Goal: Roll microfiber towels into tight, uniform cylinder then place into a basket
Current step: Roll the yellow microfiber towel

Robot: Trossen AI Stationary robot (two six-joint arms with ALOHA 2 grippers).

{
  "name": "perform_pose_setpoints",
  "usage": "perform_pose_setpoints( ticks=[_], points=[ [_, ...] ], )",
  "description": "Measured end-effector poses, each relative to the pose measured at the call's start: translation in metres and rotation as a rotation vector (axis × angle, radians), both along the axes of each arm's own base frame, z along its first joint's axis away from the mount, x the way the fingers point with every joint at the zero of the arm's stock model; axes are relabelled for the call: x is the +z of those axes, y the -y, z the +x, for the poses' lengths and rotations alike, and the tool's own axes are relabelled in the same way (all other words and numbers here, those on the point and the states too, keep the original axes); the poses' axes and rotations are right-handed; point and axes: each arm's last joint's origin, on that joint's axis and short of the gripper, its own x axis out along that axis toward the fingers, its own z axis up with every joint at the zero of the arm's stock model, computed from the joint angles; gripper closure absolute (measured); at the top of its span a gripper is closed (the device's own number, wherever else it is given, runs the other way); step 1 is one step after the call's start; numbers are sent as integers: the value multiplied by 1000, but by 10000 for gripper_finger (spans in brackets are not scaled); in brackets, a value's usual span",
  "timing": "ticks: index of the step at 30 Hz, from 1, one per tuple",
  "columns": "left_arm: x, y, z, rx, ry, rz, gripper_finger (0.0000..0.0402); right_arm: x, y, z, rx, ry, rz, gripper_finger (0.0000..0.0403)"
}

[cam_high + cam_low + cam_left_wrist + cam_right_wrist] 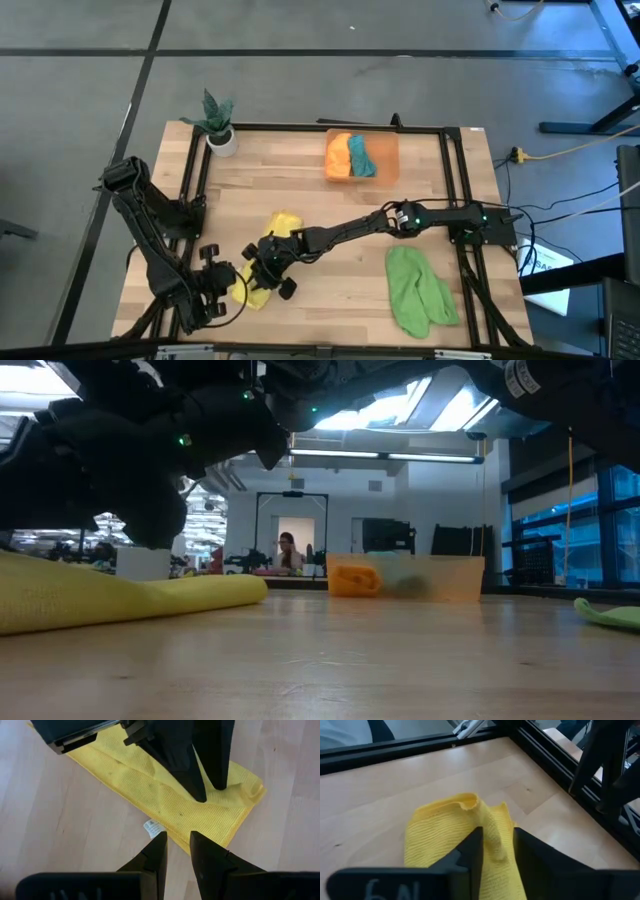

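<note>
From above, the yellow towel lay on the table, well apart from the basket holding the orange towel and teal towel. The right gripper was over it; the left gripper sat just beside its near end. The green towel lay apart.

At table height, the yellow towel lay flat under dark arms.

The left wrist showed its fingers slightly parted, empty, at the yellow towel's edge.

The right wrist showed fingers parted astride a raised fold of the yellow towel, not clamping it.
</note>
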Motion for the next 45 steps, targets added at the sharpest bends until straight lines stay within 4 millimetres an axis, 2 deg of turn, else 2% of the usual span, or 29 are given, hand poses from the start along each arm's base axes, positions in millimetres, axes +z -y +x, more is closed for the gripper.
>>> perform_pose_setpoints(
  ticks=[8, 13, 19, 27, 31, 37, 41, 45],
  points=[
    [0, 0, 0, 0, 1, -1, 325, -3, -7, 2, -35, 49, -26, 253],
    [0, 0, 0, 0, 1, -1, 325, -20, -10, 4, -50, 66, -35, 253],
    [0, 0, 0, 0, 1, -1, 325, -21, -6, 6, -130, 77, -75, 255],
    [0, 0, 0, 0, 1, -1, 325, -20, -8, 5, -130, 84, -74, 256],
    [0, 0, 0, 0, 1, -1, 325, -5, -12, 5, -127, 118, -65, 256],
    [0, 0, 0, 0, 5, 1, 325, 35, -29, -5, -210, 175, -112, 256],
    [0, 1, -2, -16, 16, 11, 325, 70, -45, -22, -308, 172, -242, 256],
    [1, 5, -8, -54, 52, 35, 325, 94, -61, -43, -400, 116, -353, 256]
  ],
)
